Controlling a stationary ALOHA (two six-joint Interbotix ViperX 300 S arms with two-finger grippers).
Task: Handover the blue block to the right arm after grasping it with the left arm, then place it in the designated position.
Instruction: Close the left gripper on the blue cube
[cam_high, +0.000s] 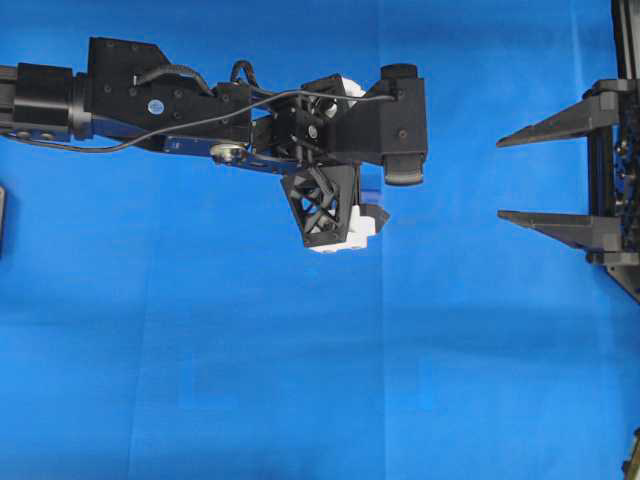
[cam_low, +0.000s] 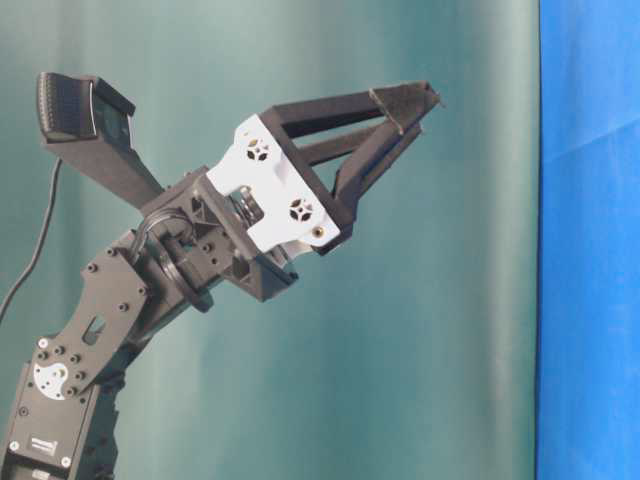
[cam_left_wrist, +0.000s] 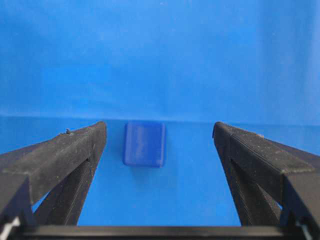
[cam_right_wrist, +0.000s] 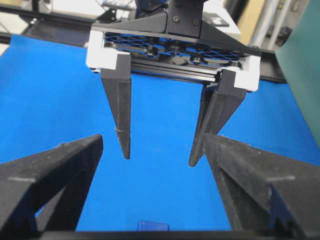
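Creased blue cloth (cam_high: 300, 380) over the table, teal backdrop (cam_low: 450, 330) behind, evenly lit.

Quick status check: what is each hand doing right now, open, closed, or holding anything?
Left hand: open, empty, above the blue block.
Right hand: open, empty.

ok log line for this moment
left end effector: open, above blue block | right end effector: open, empty | block on blue cloth
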